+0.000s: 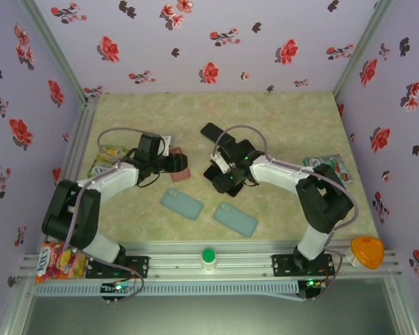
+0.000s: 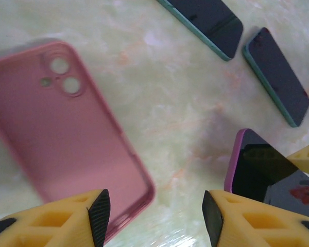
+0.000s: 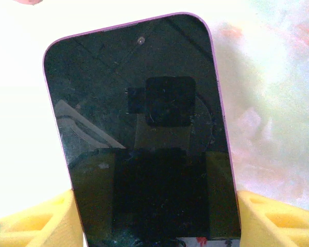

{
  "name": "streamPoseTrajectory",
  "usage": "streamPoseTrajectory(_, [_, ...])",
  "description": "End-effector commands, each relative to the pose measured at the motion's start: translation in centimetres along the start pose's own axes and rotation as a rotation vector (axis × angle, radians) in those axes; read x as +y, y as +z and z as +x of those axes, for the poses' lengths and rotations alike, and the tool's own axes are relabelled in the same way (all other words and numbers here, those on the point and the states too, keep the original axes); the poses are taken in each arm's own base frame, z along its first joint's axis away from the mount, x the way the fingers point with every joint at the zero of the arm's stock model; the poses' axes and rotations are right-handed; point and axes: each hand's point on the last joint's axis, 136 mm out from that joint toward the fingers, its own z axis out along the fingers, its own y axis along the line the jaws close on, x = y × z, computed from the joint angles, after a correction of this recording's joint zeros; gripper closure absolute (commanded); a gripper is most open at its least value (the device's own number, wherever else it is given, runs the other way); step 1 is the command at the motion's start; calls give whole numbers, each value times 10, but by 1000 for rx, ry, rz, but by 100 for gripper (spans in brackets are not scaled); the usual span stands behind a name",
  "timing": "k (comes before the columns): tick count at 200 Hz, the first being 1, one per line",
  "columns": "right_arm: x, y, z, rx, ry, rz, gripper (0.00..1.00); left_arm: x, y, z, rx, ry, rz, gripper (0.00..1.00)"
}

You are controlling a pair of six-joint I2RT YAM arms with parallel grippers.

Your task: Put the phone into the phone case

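Note:
The phone, black-screened with a purple rim, fills the right wrist view. My right gripper is shut on it across its width, a yellow finger on each long side. In the left wrist view the same phone shows at the lower right. The pink phone case lies open side up on the table, camera holes at its far end. My left gripper hangs open just past the case's near corner, with bare table between its pads. From above, the left gripper partly covers the pink case, and the right gripper faces it.
Two light blue phone-shaped items lie near the front of the table. A black flat item sits behind the right gripper. Snack packets lie at the left and right, with flowered walls all round.

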Motion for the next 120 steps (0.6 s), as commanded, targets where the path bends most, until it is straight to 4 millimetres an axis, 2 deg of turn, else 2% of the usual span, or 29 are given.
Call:
streamPoseTrajectory(1, [4,-24,-18,-68,-3,-5,34,-27,12,-3,66,1,133,45])
streamPoseTrajectory(32, [5,-31,-17,-74,-4,-6,34,-42,29,2,154,-12,223,45])
streamPoseTrajectory(62, [6,-34,-12,-66,-9,8,35,-48,41,3,201,-20,271,47])
streamPoseTrajectory(120, [10,-43,-8,-75,-7,2,35,-70,51,13,315,-53,445,46])
